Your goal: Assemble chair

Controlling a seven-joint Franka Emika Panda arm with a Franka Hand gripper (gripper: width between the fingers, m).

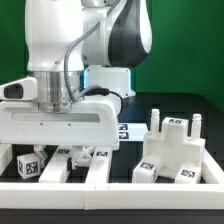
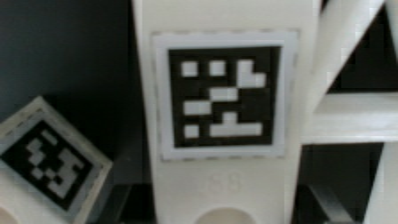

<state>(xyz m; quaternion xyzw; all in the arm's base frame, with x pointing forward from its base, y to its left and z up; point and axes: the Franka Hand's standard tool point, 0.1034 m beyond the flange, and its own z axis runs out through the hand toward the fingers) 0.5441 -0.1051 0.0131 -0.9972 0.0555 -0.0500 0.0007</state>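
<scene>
Loose tagged bars (image 1: pixel 95 168) are lying unjoined on the surface (image 1: pixel 150 112); chair block (image 1: pixel 170 150), seemingly part-built, is waiting apart; the pincer (image 1: pixel 68 150) seems to be gripping something.

No letters or brand names can be read anywhere, just a faint embossed number on a white chair bar. The only other signs are square black-and-white coded tags: a large tag (image 2: pixel 222 95) on a white chair bar (image 2: pixel 222 195), a tilted tag (image 2: pixel 48 160) beside it, and small tags (image 1: pixel 186 174) on the blocky chair part (image 1: pixel 165 150) in the exterior view
</scene>
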